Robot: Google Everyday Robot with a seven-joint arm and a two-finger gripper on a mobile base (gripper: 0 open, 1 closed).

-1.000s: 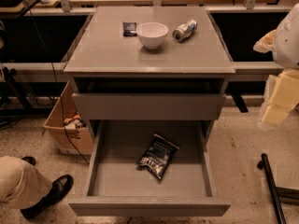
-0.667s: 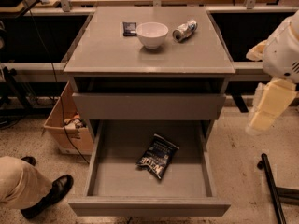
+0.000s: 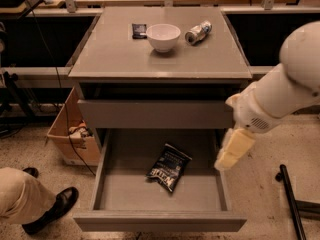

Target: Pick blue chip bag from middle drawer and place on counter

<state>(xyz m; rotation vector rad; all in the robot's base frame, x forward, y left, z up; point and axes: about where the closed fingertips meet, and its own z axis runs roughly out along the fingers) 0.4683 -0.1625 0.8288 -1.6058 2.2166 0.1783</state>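
The blue chip bag [image 3: 168, 167] lies flat in the open middle drawer [image 3: 120, 189], slightly right of its centre, with its white lettering facing up. The counter [image 3: 120, 54] is the grey top of the cabinet above it. My white arm [image 3: 280, 91] reaches in from the right. My gripper [image 3: 232, 151], pale cream, hangs over the drawer's right wall, above and to the right of the bag and apart from it.
On the counter stand a white bowl [image 3: 163, 36], a crushed silver can [image 3: 198, 32] and a small dark packet [image 3: 139, 30]. The upper drawer front [image 3: 155, 114] is closed. A cardboard box [image 3: 70, 141] and a person's shoe [image 3: 52, 209] are at the left. A black pole [image 3: 292, 204] is at the right.
My arm has swung left and down from the right edge of view, bringing the gripper to the drawer's right wall. The bag has not moved.
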